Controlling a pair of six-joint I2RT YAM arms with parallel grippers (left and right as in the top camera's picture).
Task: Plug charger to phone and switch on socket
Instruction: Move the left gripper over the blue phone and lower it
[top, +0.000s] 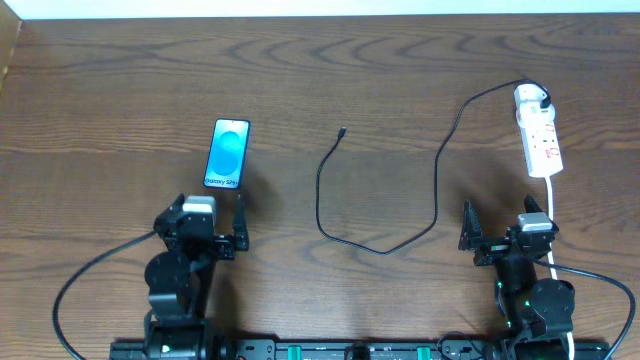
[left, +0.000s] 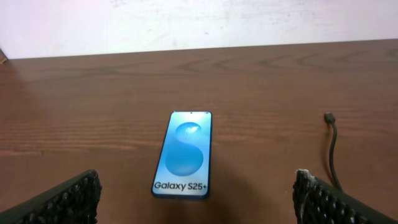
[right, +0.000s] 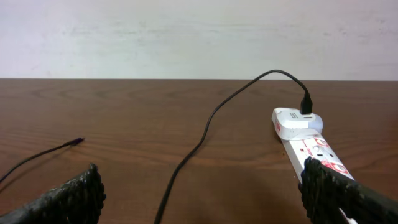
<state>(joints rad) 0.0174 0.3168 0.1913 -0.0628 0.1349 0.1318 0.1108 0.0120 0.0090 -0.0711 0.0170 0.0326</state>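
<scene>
Charger (top: 319, 195): thin black cable looping across table (top: 100, 100) mid-area. Connector tip (top: 342, 130) lies loose, well apart from phone (top: 228, 154), to its right. White plug (top: 530, 97) seated in far end of socket (top: 539, 135). Socket flat at right side of table; switch position too small to tell. Phone flat, screen up, lit blue.

Left claw (top: 205, 215): spread wide, empty, just short of phone. Right claw (top: 508, 228): spread wide, empty, near socket's close end.
</scene>
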